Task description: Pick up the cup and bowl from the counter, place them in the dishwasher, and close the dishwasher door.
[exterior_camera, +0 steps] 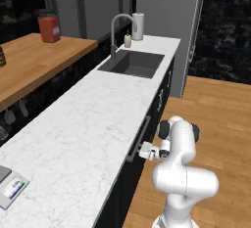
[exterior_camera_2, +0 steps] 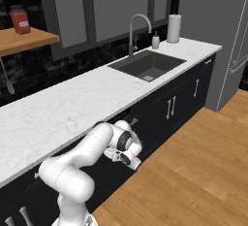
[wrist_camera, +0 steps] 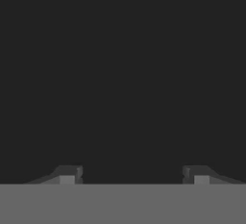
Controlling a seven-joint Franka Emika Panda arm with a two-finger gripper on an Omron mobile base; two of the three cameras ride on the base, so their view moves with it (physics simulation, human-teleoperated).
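The dishwasher door (exterior_camera: 128, 173) is standing as a flat black panel below the counter (exterior_camera: 83, 124) edge, its bar handle (exterior_camera: 139, 136) running along the top. The gripper (exterior_camera: 143, 150) is pressing against it, fingers (wrist_camera: 69, 174) spread wide, gripping nothing. The right base view is showing wooden flooring (exterior_camera_2: 193, 171) and the sink (exterior_camera_2: 147, 65).

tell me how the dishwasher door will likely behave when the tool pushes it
The dishwasher door looks like a flat rigid panel, so it should swing rather than flex. Its glossy black face may let the tool slide. The bar handle gives a firmer contact.
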